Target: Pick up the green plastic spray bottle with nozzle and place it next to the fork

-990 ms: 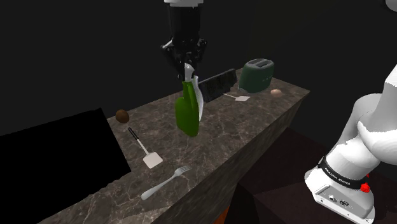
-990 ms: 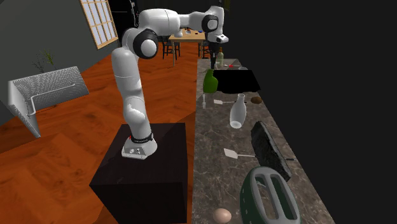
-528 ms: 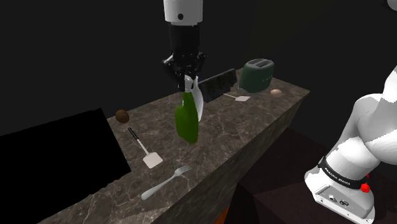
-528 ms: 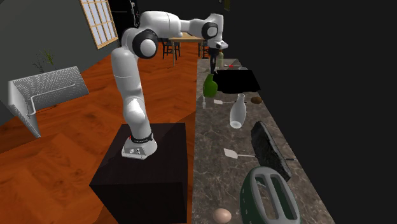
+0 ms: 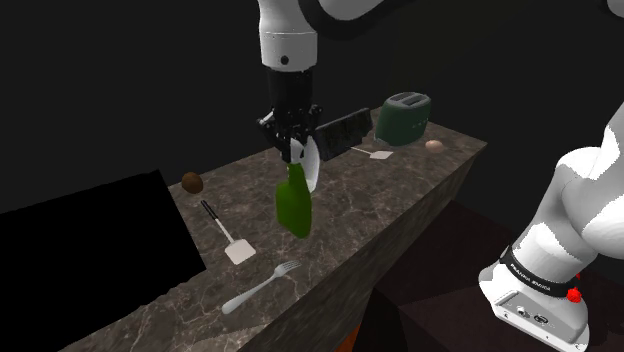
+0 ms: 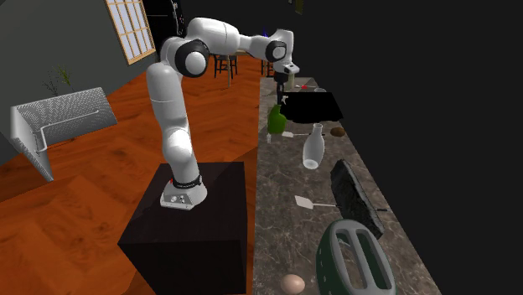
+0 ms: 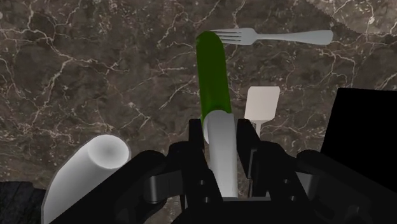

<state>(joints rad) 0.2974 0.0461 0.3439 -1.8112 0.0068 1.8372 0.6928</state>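
My black gripper [image 5: 293, 150] is shut on the white nozzle [image 7: 221, 149] of the green spray bottle [image 5: 293, 205]. The bottle hangs below the fingers [image 7: 195, 137], slightly tilted, over the dark marbled counter [image 5: 400, 190]. From the wrist, the green body [image 7: 212, 76] points toward the silver fork [image 7: 280, 36], whose tines lie just past the bottle's base. The fork [image 5: 262, 286] lies near the counter's front edge, at the shoulder view's lower left of the bottle. The bottle [image 6: 276, 120] also hangs under the gripper [image 6: 279, 94] in the second exterior view.
A white spatula [image 5: 228, 238] lies behind the fork. A pale glass bottle [image 6: 313, 147] stands close behind the gripper. A brown lump [image 5: 192, 182], a black slab [image 5: 340, 130], a green toaster [image 5: 403, 118] and an egg [image 5: 434, 145] also sit on the counter. A black area [image 5: 90, 235] covers its left end.
The gripper has come down with the green bottle still held, bringing it lower over the counter and slightly toward the fork.
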